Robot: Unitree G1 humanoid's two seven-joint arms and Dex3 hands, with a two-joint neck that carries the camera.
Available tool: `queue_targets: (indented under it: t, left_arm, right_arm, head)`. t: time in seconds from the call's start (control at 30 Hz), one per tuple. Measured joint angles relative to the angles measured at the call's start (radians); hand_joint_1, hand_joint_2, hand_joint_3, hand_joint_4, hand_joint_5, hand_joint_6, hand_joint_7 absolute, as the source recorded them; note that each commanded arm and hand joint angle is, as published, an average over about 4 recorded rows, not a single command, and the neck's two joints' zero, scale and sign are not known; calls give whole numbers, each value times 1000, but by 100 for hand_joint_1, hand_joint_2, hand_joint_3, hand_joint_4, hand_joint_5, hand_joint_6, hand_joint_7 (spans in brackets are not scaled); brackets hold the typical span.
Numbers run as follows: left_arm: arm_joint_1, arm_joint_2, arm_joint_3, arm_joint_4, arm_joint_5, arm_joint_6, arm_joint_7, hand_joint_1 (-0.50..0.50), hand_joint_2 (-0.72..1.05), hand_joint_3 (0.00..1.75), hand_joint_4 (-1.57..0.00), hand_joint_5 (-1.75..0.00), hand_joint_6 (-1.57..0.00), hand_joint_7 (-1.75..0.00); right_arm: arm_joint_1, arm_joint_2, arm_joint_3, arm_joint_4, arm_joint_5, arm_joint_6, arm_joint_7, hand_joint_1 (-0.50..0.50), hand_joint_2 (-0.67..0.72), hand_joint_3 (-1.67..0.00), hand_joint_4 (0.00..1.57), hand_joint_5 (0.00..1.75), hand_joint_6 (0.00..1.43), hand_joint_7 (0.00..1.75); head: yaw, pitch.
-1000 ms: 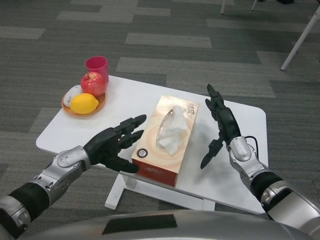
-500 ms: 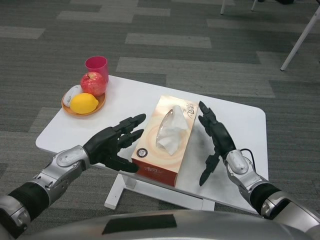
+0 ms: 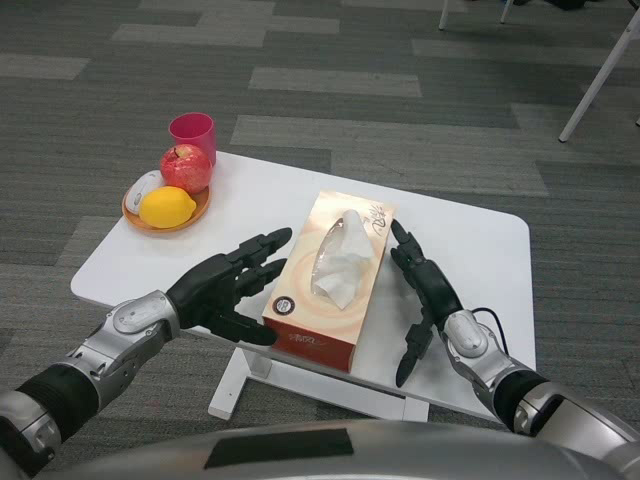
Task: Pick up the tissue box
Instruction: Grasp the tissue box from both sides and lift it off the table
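An orange tissue box (image 3: 335, 278) with a white tissue sticking out of its top lies on the white table (image 3: 460, 240), near the front edge. My left hand (image 3: 228, 285) is spread open against the box's left side, fingertips at its edge. On the other side my right hand (image 3: 422, 290) is open too, fingers stretched along the box's right side, close to it or just touching. Neither hand holds the box, which rests flat on the table.
At the table's far left an orange plate (image 3: 166, 209) carries a red apple (image 3: 186, 167), a lemon (image 3: 168, 206) and a small white object. A pink cup (image 3: 193, 133) stands behind it. A white chair leg (image 3: 600, 80) is at the far right.
My right hand has moved left and down, from well clear of the box to right beside it. The left hand and the box have stayed put.
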Motion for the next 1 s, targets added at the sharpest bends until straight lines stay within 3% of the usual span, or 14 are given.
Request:
queue_targets:
  t: [0.6,1.0]
  left_arm:
    - [0,1,-3,0,6,0,-1,50,87,4,0,-10,0,0]
    - [-1,-19,-4,3,4,0,4,50,87,0,0,-10,0,0]
  right_arm:
    - [-62,-3,95,32,9,10,-9,-38,60,-6,0,0,0,0]
    - [-81,-5,102,34,10,21,-23,-38,60,0,3,0,0,0]
  head:
    - [0,4]
    - [7,7]
